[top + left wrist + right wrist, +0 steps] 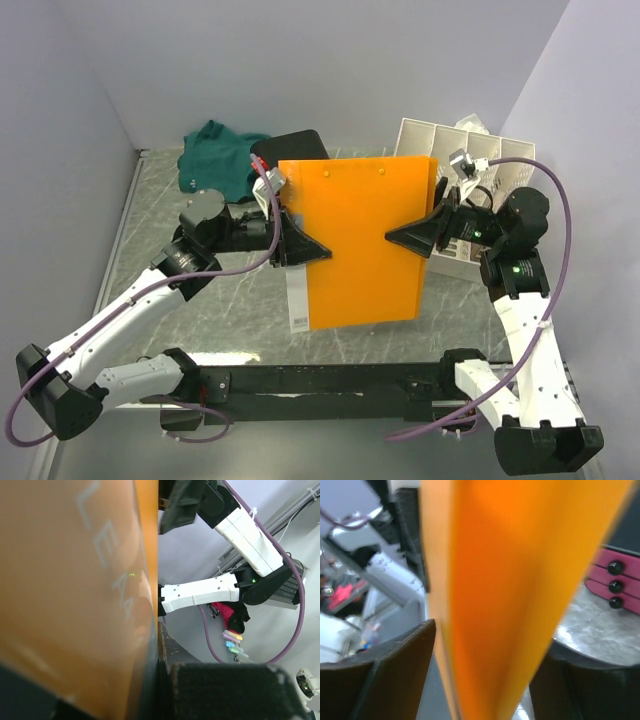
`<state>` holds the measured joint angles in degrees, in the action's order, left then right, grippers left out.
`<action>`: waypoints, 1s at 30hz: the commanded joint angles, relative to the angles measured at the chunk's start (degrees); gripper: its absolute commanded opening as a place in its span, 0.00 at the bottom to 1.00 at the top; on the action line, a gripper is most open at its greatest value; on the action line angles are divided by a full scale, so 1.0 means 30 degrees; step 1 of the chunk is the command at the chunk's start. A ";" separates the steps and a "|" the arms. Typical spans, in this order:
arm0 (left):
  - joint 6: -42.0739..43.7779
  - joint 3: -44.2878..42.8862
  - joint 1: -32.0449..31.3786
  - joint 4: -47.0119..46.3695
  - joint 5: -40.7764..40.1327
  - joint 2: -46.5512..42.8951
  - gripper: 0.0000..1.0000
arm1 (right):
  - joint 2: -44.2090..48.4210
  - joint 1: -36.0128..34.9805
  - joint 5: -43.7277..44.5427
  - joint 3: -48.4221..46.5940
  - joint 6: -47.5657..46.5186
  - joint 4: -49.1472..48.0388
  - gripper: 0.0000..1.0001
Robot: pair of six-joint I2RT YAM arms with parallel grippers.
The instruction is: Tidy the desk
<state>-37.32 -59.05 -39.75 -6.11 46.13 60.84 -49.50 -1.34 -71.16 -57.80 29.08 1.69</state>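
folder handling above the desk: an orange folder is held clear of the stone top between the two arms, its broad face turned up toward the overhead view and its long sides running from far to near. the left gripper is clenched on the folder's left edge. the right gripper is set over the right edge with the sheet between its fingers; whether that claw is clamped or only straddles the edge cannot be told. a white sheet shows at the folder's lower left corner. the white rack stands at the far right, just behind the right gripper, so the right arm is judged the nearer one for any filing there. a green cloth and a black drawer box lie at the far side, behind the folder. bare stone shows at the near left, where room for swinging or lowering is judged best; the right side is crowded by the rack and the wall.
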 commanded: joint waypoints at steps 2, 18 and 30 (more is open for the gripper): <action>0.0340 -0.0620 -0.0081 -0.1422 0.0415 0.0402 0.01 | 0.0531 -0.0138 -0.2059 -0.0304 0.1290 -0.2375 0.44; 0.6051 -0.0685 -0.0081 0.7863 -1.6891 -0.3866 1.00 | 0.3110 0.6336 0.2371 -0.3078 -0.6397 0.6106 0.00; 0.5762 0.5847 -0.0081 0.9126 -2.2143 -1.4152 0.99 | 0.2903 0.6366 1.6186 -0.6076 -0.8081 0.7054 0.00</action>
<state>-19.20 -47.07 -39.83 18.98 -14.63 21.98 -41.54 17.45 -38.65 -75.53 6.11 26.52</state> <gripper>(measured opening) 0.995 0.010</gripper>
